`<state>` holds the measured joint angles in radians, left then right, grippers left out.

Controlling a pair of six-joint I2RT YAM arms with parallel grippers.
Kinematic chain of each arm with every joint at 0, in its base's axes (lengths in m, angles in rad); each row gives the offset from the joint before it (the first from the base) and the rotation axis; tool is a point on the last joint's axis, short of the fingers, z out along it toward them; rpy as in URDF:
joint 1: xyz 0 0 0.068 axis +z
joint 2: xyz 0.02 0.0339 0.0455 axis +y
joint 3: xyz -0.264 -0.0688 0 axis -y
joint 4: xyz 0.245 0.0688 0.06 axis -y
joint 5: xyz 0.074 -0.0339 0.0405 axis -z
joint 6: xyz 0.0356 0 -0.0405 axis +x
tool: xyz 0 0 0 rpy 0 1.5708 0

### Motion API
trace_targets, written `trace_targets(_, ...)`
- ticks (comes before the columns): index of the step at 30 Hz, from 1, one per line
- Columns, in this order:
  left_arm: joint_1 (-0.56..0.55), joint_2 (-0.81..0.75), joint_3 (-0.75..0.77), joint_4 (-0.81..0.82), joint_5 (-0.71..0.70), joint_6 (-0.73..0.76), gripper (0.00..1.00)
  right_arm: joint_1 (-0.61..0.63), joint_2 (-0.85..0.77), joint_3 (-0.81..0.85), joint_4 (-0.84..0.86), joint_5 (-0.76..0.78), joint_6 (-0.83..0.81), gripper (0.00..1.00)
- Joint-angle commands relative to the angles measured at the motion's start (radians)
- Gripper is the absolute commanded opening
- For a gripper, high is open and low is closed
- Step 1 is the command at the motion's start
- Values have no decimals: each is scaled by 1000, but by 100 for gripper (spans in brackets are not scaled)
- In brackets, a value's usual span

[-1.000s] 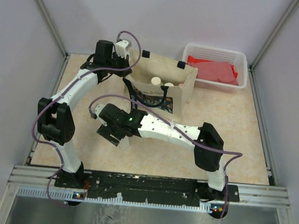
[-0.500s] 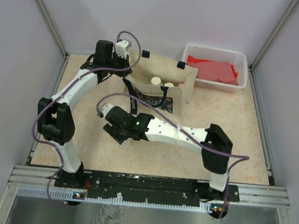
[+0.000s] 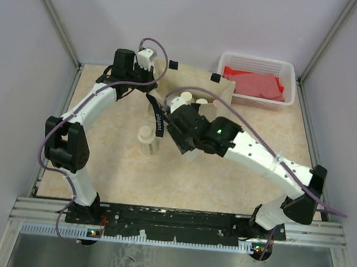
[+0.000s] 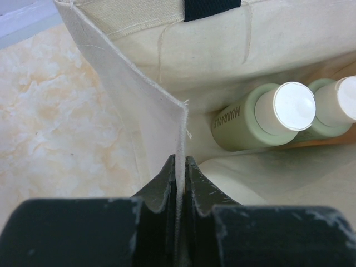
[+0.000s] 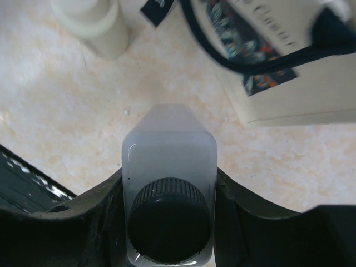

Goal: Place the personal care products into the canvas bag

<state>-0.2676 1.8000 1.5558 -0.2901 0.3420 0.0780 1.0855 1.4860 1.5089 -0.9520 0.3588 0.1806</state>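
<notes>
The canvas bag [image 3: 225,91] stands at the back middle, open at the top. My left gripper [image 3: 150,80] is shut on its left rim [image 4: 179,133]. Two olive-green bottles with cream caps [image 4: 261,118] [image 4: 332,111] lie inside; their caps also show in the top view [image 3: 186,97]. My right gripper [image 3: 187,143] is shut on the white bottle with the dark cap [image 5: 169,161] and holds it above the table just in front of the bag's printed panel [image 5: 245,41]. The cream-capped beige bottle [image 3: 148,141] stands on the table left of it, and also shows in the right wrist view [image 5: 97,25]. The pink flask's top just shows inside the bag.
A white plastic basket [image 3: 260,58] with red contents stands at the back right. The bag's dark navy handle [image 3: 158,116] hangs down over the table beside the beige bottle. Grey walls close in the left, back and right.
My right gripper has moved from the front left of the table back and right to the bag's front. The beige bottle it covered now shows. The left arm has not moved.
</notes>
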Motion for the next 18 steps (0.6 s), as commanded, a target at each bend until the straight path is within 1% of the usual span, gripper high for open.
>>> trace_targets(1, 5, 1, -12, 5, -6, 19, 0, -93, -117, 245, 8, 94, 19, 0)
trace_targets(6, 5, -7, 8, -5, -8, 18, 0, -193, -62, 452, 8, 72, 20, 0)
trace_targets(10, 5, -13, 26, -16, -5, 17, 0, -250, 36, 592, 99, 30, -12, 0)
trace_targets(15, 5, -30, 32, -24, -9, 12, 0, -336, 156, 723, 209, -104, 3, 0)
trace_targets(18, 5, -46, 23, -18, 7, -5, 0, -364, 268, 782, 256, -184, 17, 0)
